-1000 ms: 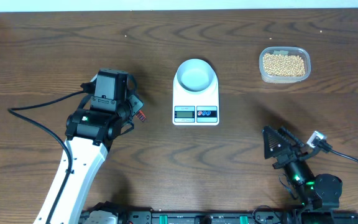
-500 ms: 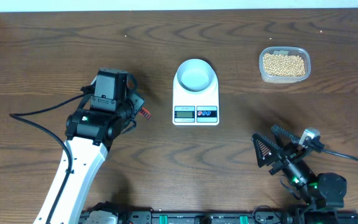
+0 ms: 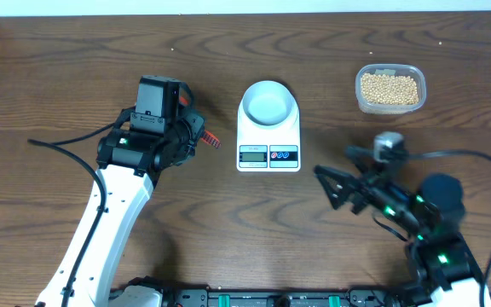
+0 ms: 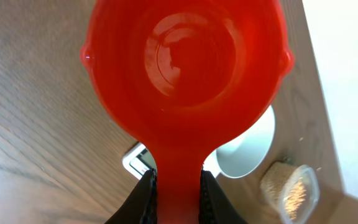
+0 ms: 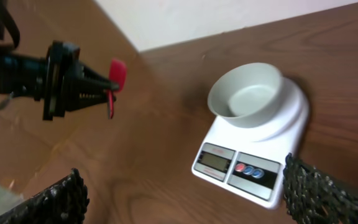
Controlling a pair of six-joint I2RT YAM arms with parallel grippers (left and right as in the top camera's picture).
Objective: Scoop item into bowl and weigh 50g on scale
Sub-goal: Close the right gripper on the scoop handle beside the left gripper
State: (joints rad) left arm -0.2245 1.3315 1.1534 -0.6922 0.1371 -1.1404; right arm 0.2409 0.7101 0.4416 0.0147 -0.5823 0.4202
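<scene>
left claw (image 4: 178, 186) pinches red scoop (image 4: 185, 62) handle; right claw (image 5: 185, 196) spread wide, holding nothing.

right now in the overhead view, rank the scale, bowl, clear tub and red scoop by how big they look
1. scale
2. clear tub
3. bowl
4. red scoop: only its tip shows, so its place is unsure

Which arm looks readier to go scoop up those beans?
Left. The left gripper is shut on the empty red scoop. The right gripper, though nearer the tub of beans, is open and holds nothing.
</scene>
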